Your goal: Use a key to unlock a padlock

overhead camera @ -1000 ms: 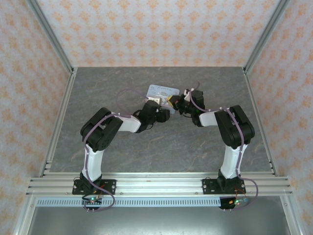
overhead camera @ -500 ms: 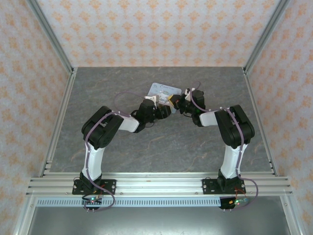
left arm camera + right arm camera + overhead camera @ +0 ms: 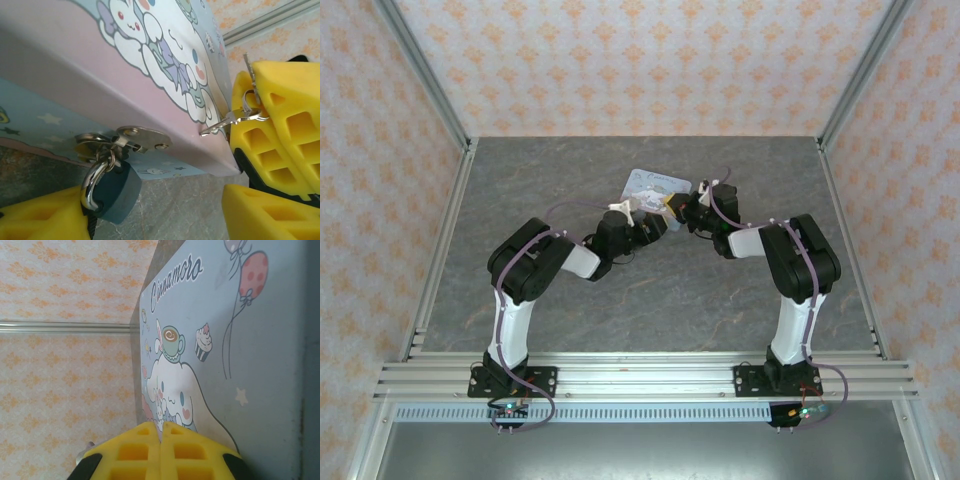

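Note:
A small dark teal padlock (image 3: 112, 192) hangs by its silver shackle from the hasp (image 3: 132, 140) on the front of the cartoon tin box (image 3: 150, 65), low over the table. My left gripper (image 3: 150, 212) is open around it. Its left finger (image 3: 40, 217) touches the padlock, while the right finger (image 3: 270, 210) stands well apart. My right gripper (image 3: 248, 82) is shut on the key (image 3: 246, 62), a thin sliver sticking up from its yellow tips, with a key ring (image 3: 242, 114) dangling below. Seen from the right wrist, the right gripper (image 3: 161, 430) hovers shut over the box lid (image 3: 240, 340).
The tin box (image 3: 655, 183) sits at the back middle of the grey table (image 3: 650, 300), with both grippers meeting at its near edge, the left gripper (image 3: 642, 218) and the right gripper (image 3: 672, 207). Patterned walls and metal frame rails (image 3: 425, 240) enclose the table.
The left wrist has risen a little and turned at the box's front. The right arm has not moved and stays shut.

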`<move>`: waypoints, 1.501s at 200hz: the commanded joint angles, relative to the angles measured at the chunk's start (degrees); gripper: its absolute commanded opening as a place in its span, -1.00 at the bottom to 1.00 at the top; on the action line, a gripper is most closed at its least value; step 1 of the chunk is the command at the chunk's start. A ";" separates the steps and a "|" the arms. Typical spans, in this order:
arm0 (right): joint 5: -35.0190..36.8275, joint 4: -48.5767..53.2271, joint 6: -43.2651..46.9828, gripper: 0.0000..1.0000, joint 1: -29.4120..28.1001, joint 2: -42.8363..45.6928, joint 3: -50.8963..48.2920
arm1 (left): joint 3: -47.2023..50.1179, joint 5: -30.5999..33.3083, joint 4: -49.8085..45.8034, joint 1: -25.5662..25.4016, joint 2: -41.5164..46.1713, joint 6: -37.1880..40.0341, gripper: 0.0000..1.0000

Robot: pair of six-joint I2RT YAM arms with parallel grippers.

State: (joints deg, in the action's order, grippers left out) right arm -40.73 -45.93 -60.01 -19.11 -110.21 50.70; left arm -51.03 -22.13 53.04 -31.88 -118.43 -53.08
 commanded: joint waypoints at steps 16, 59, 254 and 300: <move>-0.07 1.64 0.20 -1.00 -0.22 -1.70 -1.13 | 1.19 0.97 8.92 -0.45 -2.14 -5.37 0.33; -0.04 1.63 0.06 -1.00 -0.17 -1.69 -1.15 | 0.28 3.85 4.06 -0.55 -2.02 -5.37 0.30; 0.09 0.76 -0.23 -1.00 -0.17 -2.97 -1.46 | -1.39 9.99 -5.52 -0.64 -4.44 -4.06 -0.41; 0.12 0.49 -0.46 -1.00 -0.18 -3.11 -1.48 | -1.24 10.87 -6.78 -0.64 -4.53 -3.44 -0.46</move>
State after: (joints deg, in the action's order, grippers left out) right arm -40.93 -47.77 -60.51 -19.14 -111.00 50.59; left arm -51.72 -14.31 52.05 -32.27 -120.92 -58.46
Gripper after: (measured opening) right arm 0.042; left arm 0.276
